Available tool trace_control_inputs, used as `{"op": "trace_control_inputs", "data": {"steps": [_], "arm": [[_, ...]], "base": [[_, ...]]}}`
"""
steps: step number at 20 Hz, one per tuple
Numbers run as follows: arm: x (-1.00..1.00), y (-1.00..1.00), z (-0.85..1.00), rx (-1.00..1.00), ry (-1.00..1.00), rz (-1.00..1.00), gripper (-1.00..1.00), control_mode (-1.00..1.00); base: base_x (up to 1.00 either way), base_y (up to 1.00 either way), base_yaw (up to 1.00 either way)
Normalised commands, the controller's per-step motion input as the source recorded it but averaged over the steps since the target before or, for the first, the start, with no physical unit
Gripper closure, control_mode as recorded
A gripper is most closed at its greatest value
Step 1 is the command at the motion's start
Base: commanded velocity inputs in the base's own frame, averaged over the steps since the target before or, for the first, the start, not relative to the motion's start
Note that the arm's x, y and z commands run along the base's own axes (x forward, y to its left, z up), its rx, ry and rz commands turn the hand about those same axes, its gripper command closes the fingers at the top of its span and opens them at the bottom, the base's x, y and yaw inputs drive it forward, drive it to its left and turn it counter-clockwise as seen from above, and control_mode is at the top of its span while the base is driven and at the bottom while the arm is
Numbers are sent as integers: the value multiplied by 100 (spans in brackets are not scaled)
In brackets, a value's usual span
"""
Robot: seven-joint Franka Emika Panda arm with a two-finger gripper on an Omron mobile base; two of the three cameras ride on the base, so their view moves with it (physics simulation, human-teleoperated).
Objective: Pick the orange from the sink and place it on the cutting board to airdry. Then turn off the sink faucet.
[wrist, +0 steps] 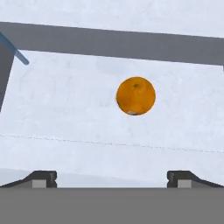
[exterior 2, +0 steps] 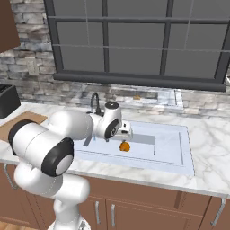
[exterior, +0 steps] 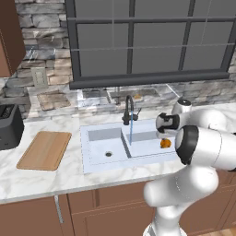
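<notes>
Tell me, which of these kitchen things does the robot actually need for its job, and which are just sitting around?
Needed for the job:
- orange, lying in the sink
- cutting board on the counter, left of the sink
- sink faucet, water running
- hand, open above the orange

Just sitting around:
- black toaster
- wall outlet
- window

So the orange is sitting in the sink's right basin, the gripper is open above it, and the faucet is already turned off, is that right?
Not quite: the faucet is on. The left base view shows a blue stream falling from its spout into the sink. The rest holds: the orange lies in the right basin, and the hand view shows the gripper open above it.
</notes>
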Motion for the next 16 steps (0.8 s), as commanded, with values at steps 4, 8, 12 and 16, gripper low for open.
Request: {"op": "trace_control_inputs", "data": {"steps": [4,8,12,16], "arm": [[14,-5,-5,2,1,-2,-100,-100],[9,-6,-6,2,0,-1,-100,-100],[6,-6,-11,1,0,-1,-100,-100],[5,-4,-17,0,0,-1,-100,-100]], "base": [[0,0,0],[0,0,0],[0,0,0],[0,0,0]]}}
